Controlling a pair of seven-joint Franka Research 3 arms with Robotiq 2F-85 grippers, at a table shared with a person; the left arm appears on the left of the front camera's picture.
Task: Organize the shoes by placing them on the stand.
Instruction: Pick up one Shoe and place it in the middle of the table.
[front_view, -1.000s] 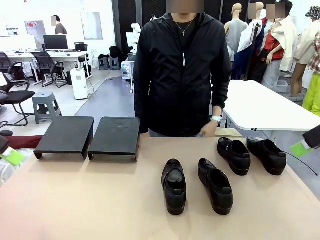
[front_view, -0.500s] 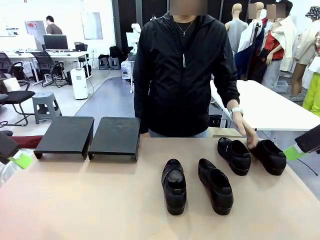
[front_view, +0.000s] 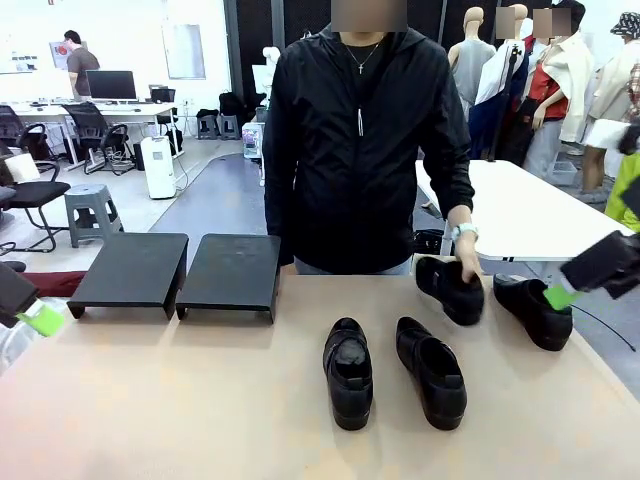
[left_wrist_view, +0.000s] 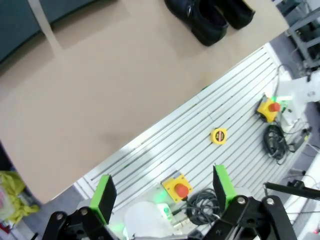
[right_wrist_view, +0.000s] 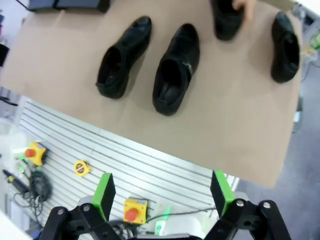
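Loafers, four alike: glossy black leather slip-ons with low black soles and dark insoles. Any stamp inside them is too small to read.

The right claw (front_view: 560, 294) hangs wide open and empty at the right edge of the bench (front_view: 180, 400), its green pads (right_wrist_view: 104, 194) well apart. Just beside its tip the outer shoe (front_view: 533, 310) lies flat on the bench. A little further from that claw, toward the middle, the person's hand (front_view: 467, 268) grips the tilted shoe (front_view: 448, 292) from above. I cannot tell whether it touches the bench. Further still, about midway between the two claws, the right middle shoe (front_view: 431, 371) and the left middle shoe (front_view: 348, 372) lie side by side without touching.

The left claw (front_view: 40, 316) is also spread fully and holds nothing, off the bench's left edge. Ahead of it, toward the person's side, stand the outer stand (front_view: 131, 270) and, just beside that, the inner stand (front_view: 231, 272), both matte black with sloped tops. None of the four shoes is on either stand.

Beyond the left claw's fingers a yellow tape measure (left_wrist_view: 218, 135) lies on the slotted metal deck, its label unreadable.
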